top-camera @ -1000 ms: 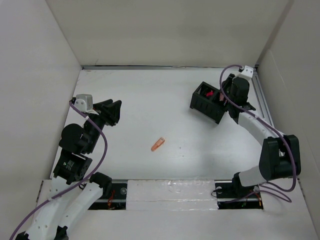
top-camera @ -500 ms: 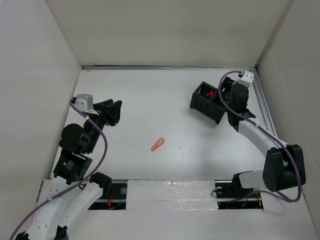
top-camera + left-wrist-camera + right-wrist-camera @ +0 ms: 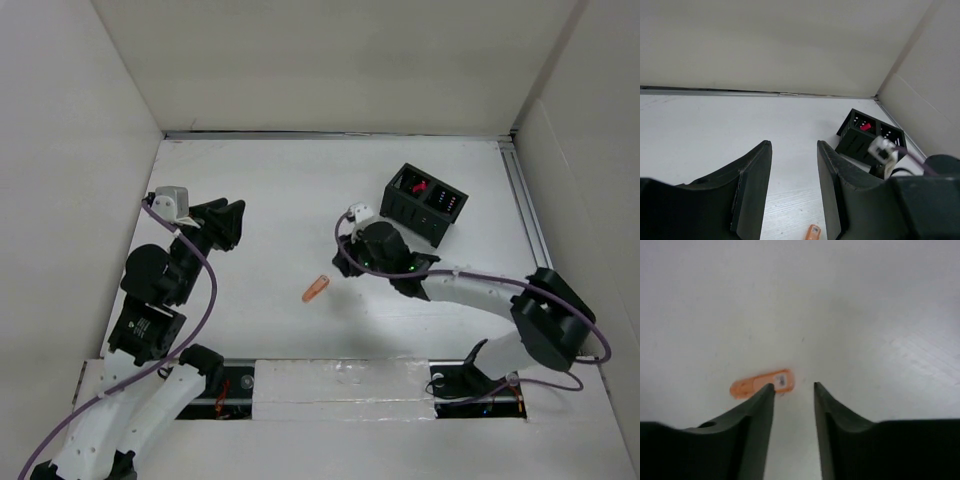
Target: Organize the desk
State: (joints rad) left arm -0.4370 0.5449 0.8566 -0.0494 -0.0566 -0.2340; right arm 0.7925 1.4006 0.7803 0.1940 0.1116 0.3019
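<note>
The desk is a flat white tabletop. A small orange tag-like piece lies flat near its middle. My right gripper is low over the desk just right of the piece, open and empty. In the right wrist view the piece lies just beyond my left fingertip, outside the gap of the gripper. My left gripper is open and empty at the left side. In the left wrist view the gripper points across the desk and the orange piece shows at the bottom edge.
A small black compartmented box with a red item inside stands at the back right; it also shows in the left wrist view. A metal rail runs along the right edge. White wall panels close in three sides.
My right arm has swung from the black box at the back right to the middle of the desk, beside the orange piece. The left arm has not moved.
</note>
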